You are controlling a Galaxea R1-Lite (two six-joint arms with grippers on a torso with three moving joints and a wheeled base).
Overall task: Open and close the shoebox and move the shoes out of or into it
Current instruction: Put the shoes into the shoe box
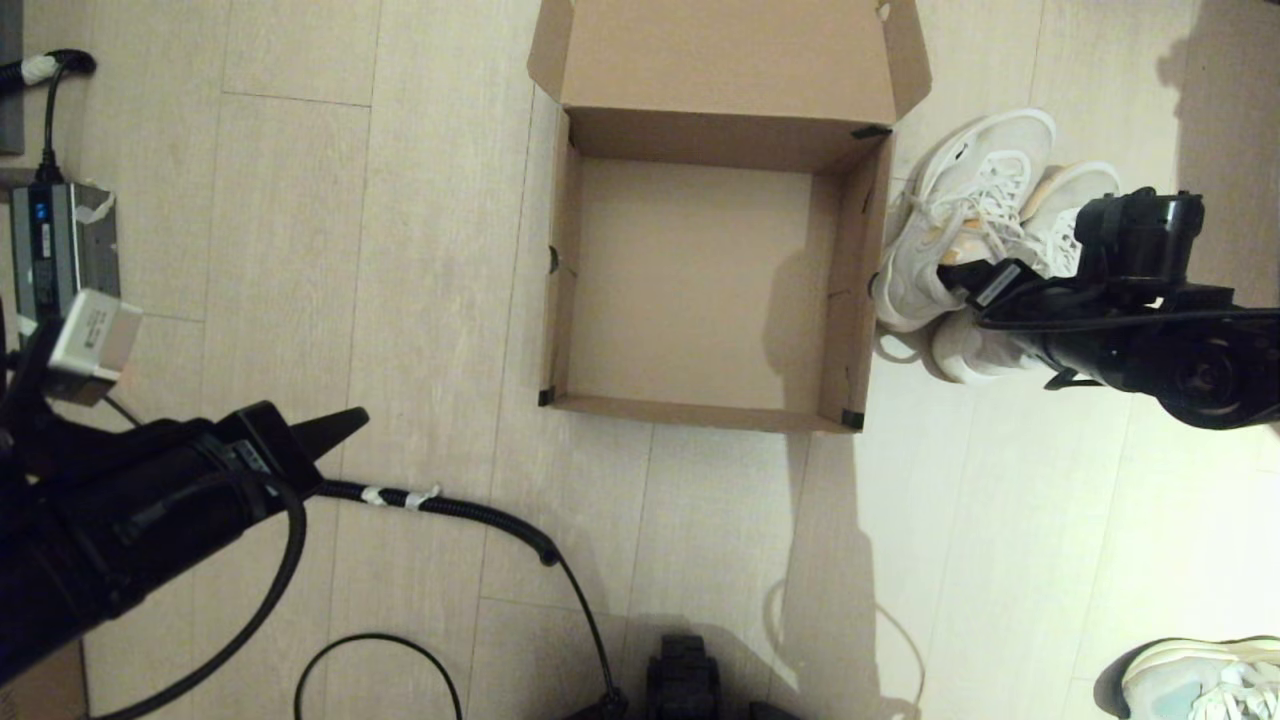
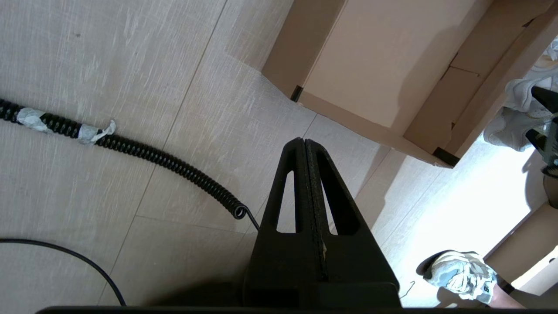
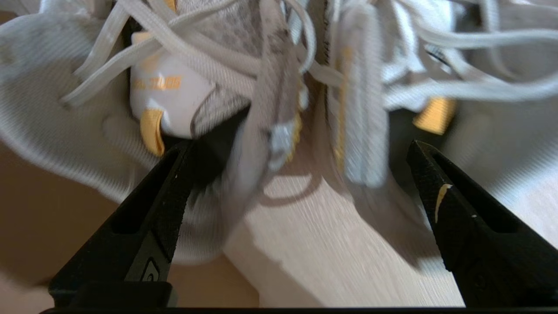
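The right claw hangs spread wide over the shoes, holding nothing; to grip well it should straddle both inner collars, clear of the loose laces. The white mesh pair with yellow accents stands on the floor just right of the shoebox, which is open and empty. The left claw, shut and empty, waits near-left.

The right gripper spreads wide (arm reaching inward), while the left gripper is pressed closed.
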